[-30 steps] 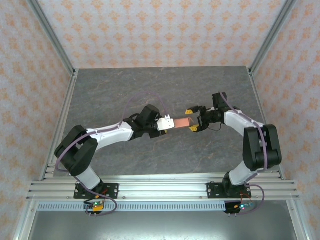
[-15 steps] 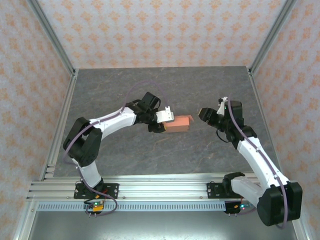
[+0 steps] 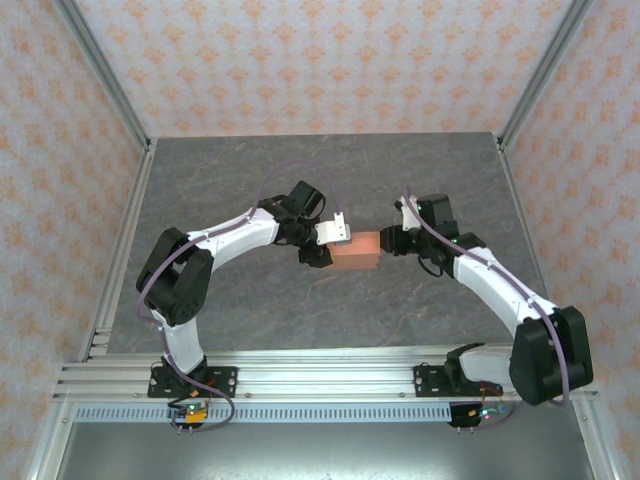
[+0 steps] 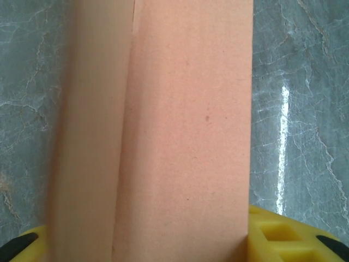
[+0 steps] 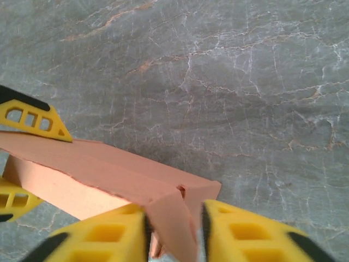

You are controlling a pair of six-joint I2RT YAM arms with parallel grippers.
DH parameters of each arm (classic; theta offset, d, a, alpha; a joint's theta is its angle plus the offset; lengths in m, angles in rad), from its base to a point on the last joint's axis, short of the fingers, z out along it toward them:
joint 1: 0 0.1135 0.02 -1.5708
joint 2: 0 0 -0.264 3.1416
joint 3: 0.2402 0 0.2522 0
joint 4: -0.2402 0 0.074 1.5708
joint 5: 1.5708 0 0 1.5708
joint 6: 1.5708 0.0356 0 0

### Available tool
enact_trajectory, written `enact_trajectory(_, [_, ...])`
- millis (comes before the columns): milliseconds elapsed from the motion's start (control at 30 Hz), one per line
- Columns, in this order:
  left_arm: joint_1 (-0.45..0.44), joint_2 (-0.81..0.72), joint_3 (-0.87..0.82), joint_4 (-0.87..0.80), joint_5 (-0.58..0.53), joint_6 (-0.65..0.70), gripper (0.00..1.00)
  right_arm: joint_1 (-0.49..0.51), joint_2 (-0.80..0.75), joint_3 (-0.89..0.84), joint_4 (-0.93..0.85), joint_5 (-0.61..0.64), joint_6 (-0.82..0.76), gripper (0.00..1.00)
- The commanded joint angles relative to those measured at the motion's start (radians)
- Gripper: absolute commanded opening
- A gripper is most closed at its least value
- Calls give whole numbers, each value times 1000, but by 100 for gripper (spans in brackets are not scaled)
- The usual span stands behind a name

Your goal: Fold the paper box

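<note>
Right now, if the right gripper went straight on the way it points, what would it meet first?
The paper box: one end already sits inside the right gripper, so contact looks immediate.

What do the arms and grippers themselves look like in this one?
The left arm and right arm have white links and black joints, each trailed by a purple cable. The left gripper and right gripper carry yellow, cut-out plastic fingers with black tips.

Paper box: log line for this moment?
paper box: box-shaped | left claw: grips one end | right claw: pinches end flap
</note>
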Motion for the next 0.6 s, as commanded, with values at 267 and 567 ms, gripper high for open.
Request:
enact_trajectory(267, [0,-36,-14,87,-25,-54,45,45,-5,33,2,1,99,14])
enact_trajectory(567, [2,-45,-54,173,-42,-122,44,67,-21,-36,70,87,134,8])
